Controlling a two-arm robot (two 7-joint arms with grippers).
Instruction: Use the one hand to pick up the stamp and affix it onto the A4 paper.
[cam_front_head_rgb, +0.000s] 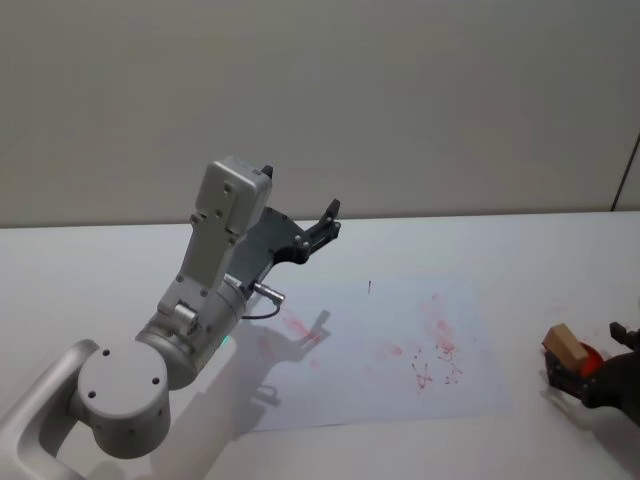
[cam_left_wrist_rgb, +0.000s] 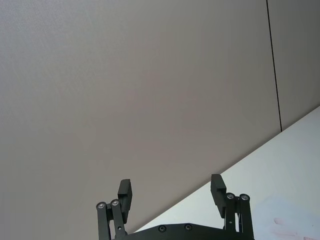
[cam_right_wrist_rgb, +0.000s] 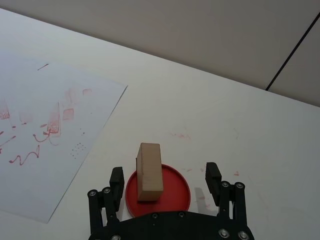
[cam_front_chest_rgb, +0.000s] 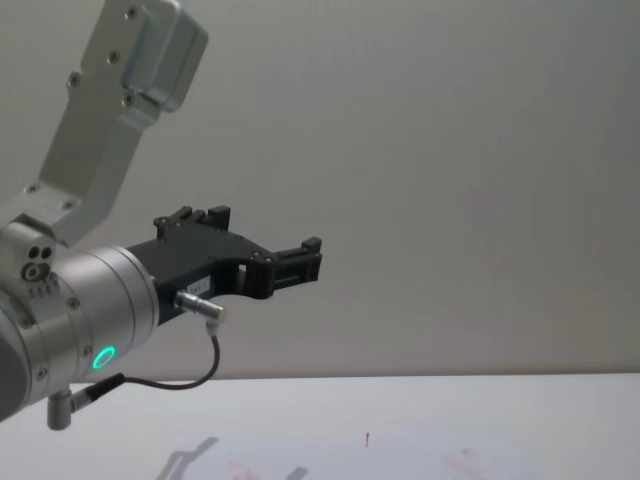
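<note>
White table (cam_front_head_rgb: 560, 260) before a plain grey wall (cam_front_head_rgb: 400, 100). A sheet of paper (cam_front_head_rgb: 380, 350) lies flat at the table's middle, carrying scattered red prints (cam_front_head_rgb: 430, 350) and one small dark tick (cam_front_head_rgb: 369, 288) near its far edge. Off the sheet's right edge, near but apart from it, sits a round red dish (cam_right_wrist_rgb: 172, 192). The stamp (cam_right_wrist_rgb: 149, 171) stands on this dish. A few faint red smudges (cam_right_wrist_rgb: 180, 135) mark the bare table beyond the dish. Nothing lies between the dish and the paper.

Right gripper (cam_right_wrist_rgb: 165, 172): low at the table's right side, pointed across the dish, its two fingers (cam_right_wrist_rgb: 116, 180) spread wide. One finger is on each side of the stamp, with a clear gap on both sides and no contact. In the head view the same gripper (cam_front_head_rgb: 588, 355) shows at the lower right.

Left gripper (cam_front_head_rgb: 325, 225): held high above the paper's left part on a thick silver arm (cam_front_head_rgb: 200, 300) bent at the elbow. It points toward the wall with its fingers (cam_left_wrist_rgb: 125, 192) apart, holding nothing. A green ring light (cam_front_chest_rgb: 103, 357) glows on the arm.

Stamp: pale tan block, wood-coloured, oblong, flat-faced. Dish: smooth, shallow, circular. Both grippers: matt black, blocky, with short fingers on linked bars.
</note>
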